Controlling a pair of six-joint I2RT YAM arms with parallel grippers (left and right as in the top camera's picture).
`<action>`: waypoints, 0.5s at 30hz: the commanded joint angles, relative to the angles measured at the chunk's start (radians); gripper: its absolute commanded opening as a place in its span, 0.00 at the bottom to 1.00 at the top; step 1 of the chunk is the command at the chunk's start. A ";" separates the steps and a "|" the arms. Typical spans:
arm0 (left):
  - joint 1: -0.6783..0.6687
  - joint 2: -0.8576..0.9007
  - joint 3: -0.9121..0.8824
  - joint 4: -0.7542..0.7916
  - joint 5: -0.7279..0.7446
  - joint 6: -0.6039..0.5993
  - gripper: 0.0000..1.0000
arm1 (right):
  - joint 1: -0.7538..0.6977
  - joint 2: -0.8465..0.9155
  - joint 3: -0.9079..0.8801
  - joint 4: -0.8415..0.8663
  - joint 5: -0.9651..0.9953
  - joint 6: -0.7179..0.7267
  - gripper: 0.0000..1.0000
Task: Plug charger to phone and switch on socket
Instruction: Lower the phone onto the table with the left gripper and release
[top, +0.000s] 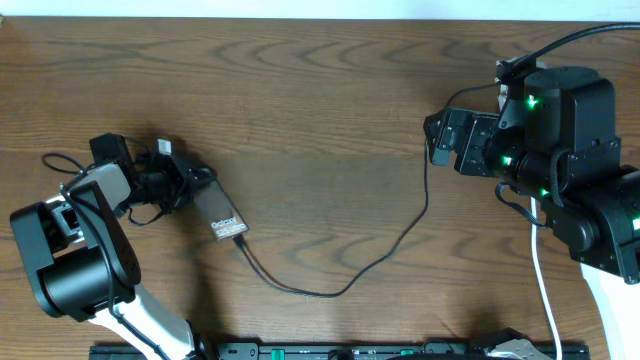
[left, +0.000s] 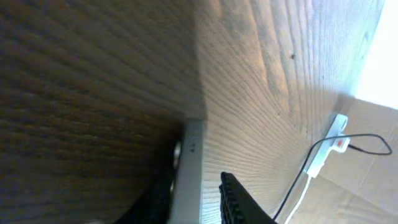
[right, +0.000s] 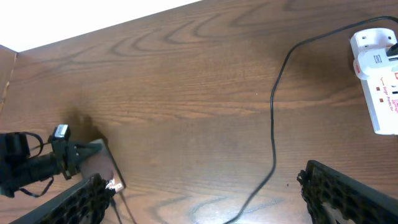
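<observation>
The phone (top: 222, 215) is tilted up off the table at the left, lettering toward the near end. The charger (top: 330, 290), a thin black cable, has its tip in the phone's near end and runs right toward the right arm. My left gripper (top: 198, 190) straddles the phone's far end. In the left wrist view the phone's silver edge (left: 189, 174) sits between the fingers, and a strip of table shows between it and the right finger (left: 239, 202). My right gripper (top: 437, 140) hangs open and empty. The socket (right: 379, 74) is a white strip with red markings.
The socket's white cord (top: 540, 270) runs toward the front edge under the right arm. The right arm hides the socket in the overhead view. A black rail (top: 330, 352) lies along the table's front edge. Bare wood lies between the two arms.
</observation>
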 joint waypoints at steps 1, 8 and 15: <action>-0.003 0.026 -0.008 -0.015 -0.056 -0.002 0.26 | 0.003 0.004 0.009 -0.004 0.012 0.000 0.97; -0.003 0.026 -0.008 -0.035 -0.064 -0.002 0.34 | 0.003 0.004 0.009 -0.004 0.012 0.000 0.98; -0.003 0.026 -0.008 -0.091 -0.163 -0.030 0.57 | 0.003 0.004 0.009 -0.004 0.013 0.000 0.98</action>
